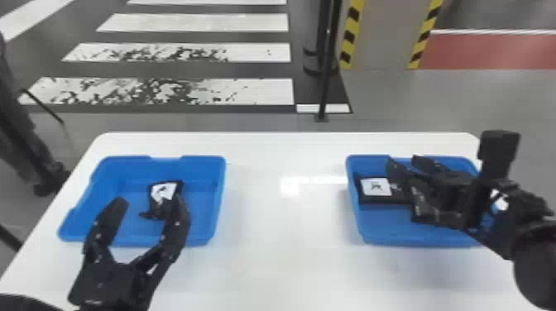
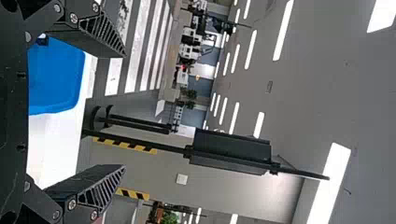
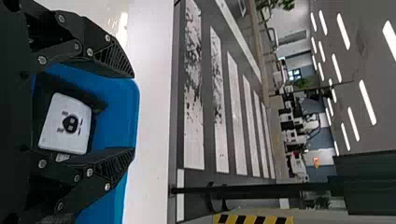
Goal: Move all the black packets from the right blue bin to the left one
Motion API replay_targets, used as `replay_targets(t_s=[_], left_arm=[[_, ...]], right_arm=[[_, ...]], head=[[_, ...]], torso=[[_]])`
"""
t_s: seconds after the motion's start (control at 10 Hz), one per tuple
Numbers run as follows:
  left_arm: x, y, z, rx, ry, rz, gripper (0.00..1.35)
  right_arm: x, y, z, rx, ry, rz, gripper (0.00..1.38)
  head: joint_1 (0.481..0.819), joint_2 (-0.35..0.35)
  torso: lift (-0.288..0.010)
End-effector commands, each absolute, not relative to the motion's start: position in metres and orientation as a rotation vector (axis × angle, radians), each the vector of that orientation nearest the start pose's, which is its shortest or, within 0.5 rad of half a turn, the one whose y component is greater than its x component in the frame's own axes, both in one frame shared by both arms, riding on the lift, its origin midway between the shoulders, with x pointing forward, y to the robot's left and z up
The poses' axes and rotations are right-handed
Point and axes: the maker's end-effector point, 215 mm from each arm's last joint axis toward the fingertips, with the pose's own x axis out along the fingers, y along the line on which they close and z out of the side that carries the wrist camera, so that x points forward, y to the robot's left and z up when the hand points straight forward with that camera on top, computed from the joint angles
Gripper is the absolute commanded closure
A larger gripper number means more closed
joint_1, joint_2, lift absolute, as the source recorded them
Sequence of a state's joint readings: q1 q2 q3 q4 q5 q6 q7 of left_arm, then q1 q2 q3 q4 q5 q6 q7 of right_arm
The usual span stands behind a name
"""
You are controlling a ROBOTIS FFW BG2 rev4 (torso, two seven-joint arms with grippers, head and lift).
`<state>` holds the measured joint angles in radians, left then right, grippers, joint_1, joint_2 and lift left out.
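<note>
left gripper (image 1: 149, 203): over left blue bin (image 1: 202, 169), near tabletop's (image 1: 285, 264) left edge, claw spread apart. black packet with white label (image 1: 163, 192) lies in that bin, toward its right wall; the gripper's right-hand finger partly covers it, contact can't tell.

right gripper (image 1: 403, 161): reaches in from the right over right blue bin (image 1: 413, 238), near tabletop's right edge, claw spread apart too. second black packet (image 1: 375, 187), white label up, lies in that bin by its left wall. right wrist view shows a labelled packet (image 3: 66, 123) between the spread fingers; can't tell if they touch it. pale patch (image 1: 500, 202) behind right arm (image 1: 533, 248), can't tell what.
</note>
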<state>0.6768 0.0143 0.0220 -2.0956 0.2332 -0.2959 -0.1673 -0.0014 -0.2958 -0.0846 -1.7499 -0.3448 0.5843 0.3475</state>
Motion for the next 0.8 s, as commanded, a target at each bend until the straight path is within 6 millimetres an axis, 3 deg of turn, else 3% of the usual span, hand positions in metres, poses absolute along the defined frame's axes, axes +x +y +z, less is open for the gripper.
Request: replay_targets(t_s=[0.0, 0.1, 0.2, 0.5, 0.7], left_arm=[[0.388, 0.224, -0.294, -0.188, -0.146, -0.112, 0.2], [0.388, 0.222, -0.295, -0.186, -0.141, -0.119, 0.2], [0.389, 0.221, -0.293, -0.188, -0.146, -0.121, 0.2], [0.391, 0.22, -0.292, -0.182, -0.146, -0.126, 0.2], [0.392, 0.219, -0.293, -0.181, -0.144, -0.13, 0.2]], right_arm=[[0.576, -0.293, -0.402, 0.059, 0.431, 0.266, 0.43], [0.58, -0.301, -0.414, 0.044, 0.464, 0.238, 0.32], [0.58, -0.293, -0.427, 0.073, 0.489, 0.251, 0.28], [0.574, -0.251, -0.45, 0.096, 0.535, 0.324, 0.35], [0.571, -0.242, -0.461, 0.065, 0.564, 0.329, 0.35]], head=[[0.695, -0.044], [0.695, -0.067], [0.695, -0.083], [0.695, -0.061], [0.695, -0.036]], torso=[[-0.14], [-0.14], [-0.14], [-0.14], [-0.14]])
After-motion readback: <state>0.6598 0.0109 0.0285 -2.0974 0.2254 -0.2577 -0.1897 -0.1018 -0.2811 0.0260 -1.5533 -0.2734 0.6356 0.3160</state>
